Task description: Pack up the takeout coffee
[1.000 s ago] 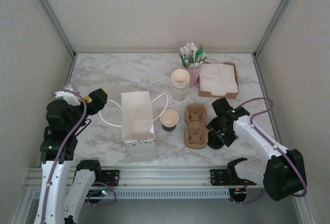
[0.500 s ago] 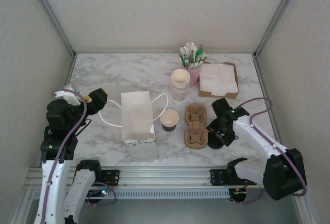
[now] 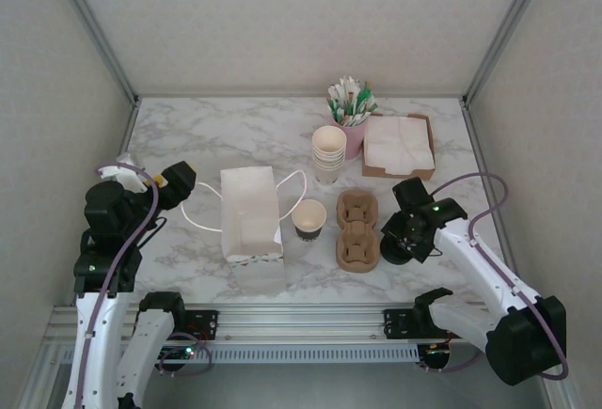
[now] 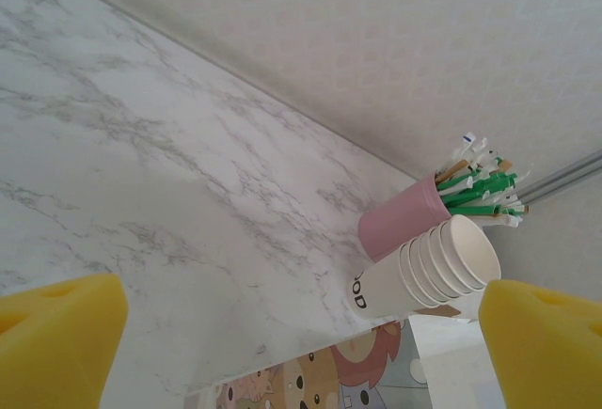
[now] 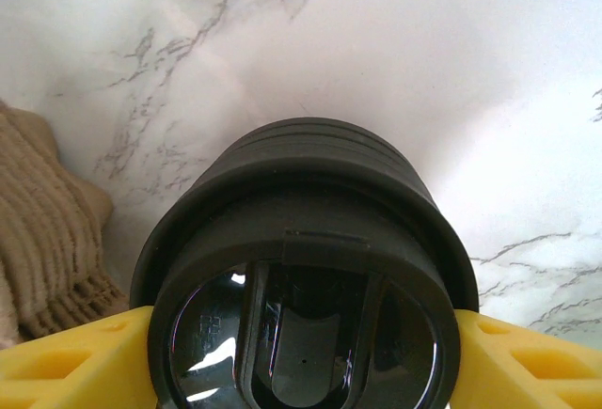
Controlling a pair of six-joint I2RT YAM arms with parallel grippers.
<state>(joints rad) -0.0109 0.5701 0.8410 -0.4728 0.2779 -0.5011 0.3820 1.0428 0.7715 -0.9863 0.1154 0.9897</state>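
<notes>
Takeout coffee (image 3: 308,218) stands apart, left of right pincer (image 3: 396,245) (holding black lid (image 5: 301,240)).

Glossy black plastic lid (image 5: 301,202), rough pulp carrier (image 5: 47,230), matt paper cup (image 3: 308,215)

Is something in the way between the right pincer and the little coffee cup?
Yes. The brown cup carrier lies flat on the table between them. The coffee cup stands on its left side and the right pincer is on its right side, with a black lid between its fingers.
</notes>
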